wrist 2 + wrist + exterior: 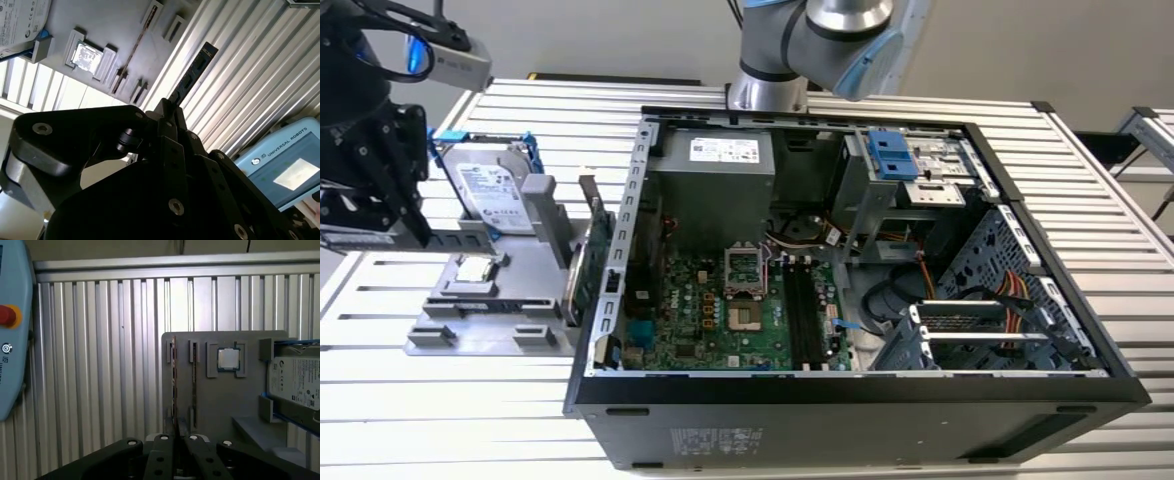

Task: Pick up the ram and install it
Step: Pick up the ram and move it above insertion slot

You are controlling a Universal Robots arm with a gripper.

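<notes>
One ram (192,75), lower end hidden btwn clenched gripper (167,107) jaws.

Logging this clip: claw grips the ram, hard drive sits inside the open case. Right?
No. The claw grips the ram, but the exterior view shows the hard drive standing on the grey fixture outside the case.

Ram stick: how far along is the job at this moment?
Done: the pickup. In the second wrist view the hand is shut on the ram, which sticks out over the slatted table, clear of the grey holder. In hand: the carry; the hand hangs at the exterior view's left, outside the computer case. Left: the install; the long black slots inside it look empty.
</notes>
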